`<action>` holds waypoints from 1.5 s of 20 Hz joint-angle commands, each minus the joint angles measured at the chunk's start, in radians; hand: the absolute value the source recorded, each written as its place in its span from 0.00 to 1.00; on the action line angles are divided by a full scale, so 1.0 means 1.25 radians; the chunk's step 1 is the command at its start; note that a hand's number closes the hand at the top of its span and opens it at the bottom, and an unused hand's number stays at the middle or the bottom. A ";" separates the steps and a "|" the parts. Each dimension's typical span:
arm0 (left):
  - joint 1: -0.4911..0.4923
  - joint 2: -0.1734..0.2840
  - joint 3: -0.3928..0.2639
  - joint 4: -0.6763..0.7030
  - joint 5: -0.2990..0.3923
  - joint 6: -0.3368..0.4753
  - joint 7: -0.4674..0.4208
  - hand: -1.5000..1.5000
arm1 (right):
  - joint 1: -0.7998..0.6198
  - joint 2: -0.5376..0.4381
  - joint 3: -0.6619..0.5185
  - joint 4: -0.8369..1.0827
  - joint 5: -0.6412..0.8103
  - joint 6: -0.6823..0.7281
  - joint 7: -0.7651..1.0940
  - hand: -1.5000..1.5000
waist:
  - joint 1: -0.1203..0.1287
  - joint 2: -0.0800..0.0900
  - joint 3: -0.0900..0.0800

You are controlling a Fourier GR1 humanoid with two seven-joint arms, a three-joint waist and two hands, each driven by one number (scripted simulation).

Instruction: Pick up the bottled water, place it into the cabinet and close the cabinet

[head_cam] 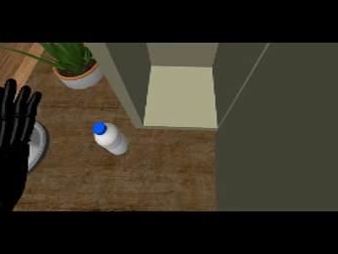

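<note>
Bottled water [111, 139] upright on counter, right of spread, empty left hand [4, 149].

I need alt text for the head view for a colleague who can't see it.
A bottle with a blue cap stands on the wooden counter, untouched, left of the open cabinet. The left hand rests open at the left edge, over a metal plate; a potted plant sits behind.
</note>
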 commanded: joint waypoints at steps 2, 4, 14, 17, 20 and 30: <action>0.045 -0.014 -0.052 0.001 -0.006 -0.040 -0.066 0.00 | -0.029 0.015 0.047 -0.004 0.051 -0.012 0.020 0.00 | -0.024 -0.004 -0.004; -0.017 -0.011 -0.096 -0.013 -0.002 -0.054 -0.012 0.00 | 0.023 -0.005 0.036 -0.047 0.031 0.020 -0.003 0.00 | -0.030 -0.004 -0.003; 0.093 -0.056 -0.132 -0.023 0.218 0.016 0.247 0.00 | 0.215 0.068 0.117 -0.124 -0.222 0.055 0.172 0.00 | -0.028 -0.006 -0.003; 0.131 -0.038 -0.094 0.035 0.249 -0.032 0.175 0.00 | 0.297 0.066 0.122 -0.111 -0.226 0.102 0.096 0.00 | -0.029 -0.004 -0.003; 0.130 -0.038 -0.126 -0.019 0.216 -0.006 0.228 0.00 | 0.339 0.062 0.114 -0.191 -0.252 0.097 0.131 0.00 | -0.029 -0.005 -0.003; 0.228 -0.004 -0.058 0.010 0.264 -0.095 0.131 0.00 | 0.431 0.066 0.170 -0.175 -0.215 0.138 0.041 0.00 | -0.029 -0.005 -0.003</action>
